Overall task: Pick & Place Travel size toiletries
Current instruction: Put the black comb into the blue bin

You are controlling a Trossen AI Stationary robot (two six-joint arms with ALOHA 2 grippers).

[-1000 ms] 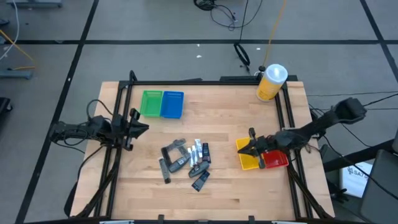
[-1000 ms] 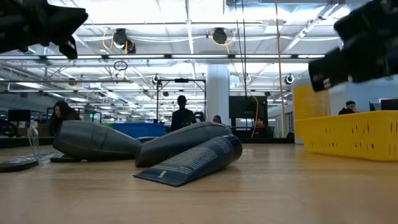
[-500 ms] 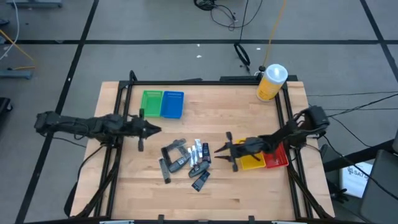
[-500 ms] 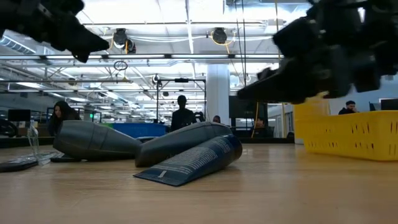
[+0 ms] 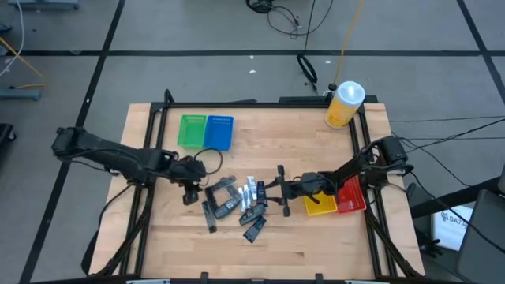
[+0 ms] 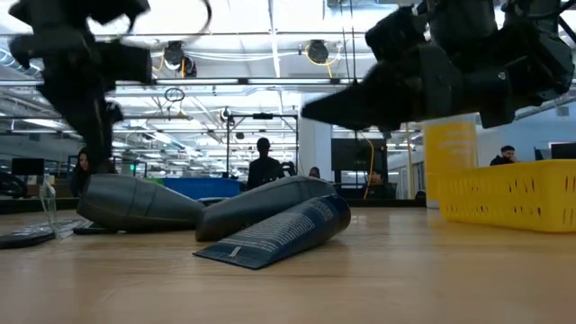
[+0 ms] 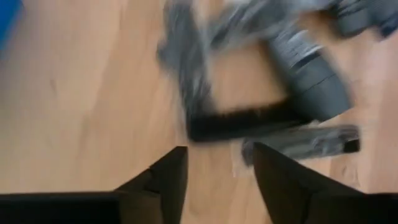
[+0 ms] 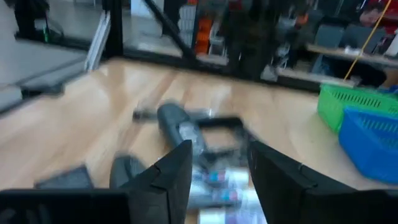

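Note:
A pile of small dark tubes, flat packets and a few white-silver mini tubes (image 5: pixel 237 201) lies on the wooden table's middle; it also shows in the low view (image 6: pixel 261 220), the left wrist view (image 7: pixel 273 81) and the right wrist view (image 8: pixel 186 137). My left gripper (image 5: pixel 192 192) is open just left of the pile, above the table; its fingers (image 7: pixel 214 171) point down at the wood beside a black packet. My right gripper (image 5: pixel 280 189) is open just right of the pile, fingers pointing at it.
A green tray (image 5: pixel 192 130) and a blue tray (image 5: pixel 218 132) stand at the far left. A yellow tray (image 5: pixel 319 205) and a red tray (image 5: pixel 351 197) stand at the right, under my right arm. A large yellow bottle (image 5: pixel 344 105) stands at the far right corner.
My left gripper has gone from the table's left edge toward the pile and tipped downward. My right gripper has gone from above the yellow tray toward the table's left, up to the pile's right side. The pile has stayed where it was.

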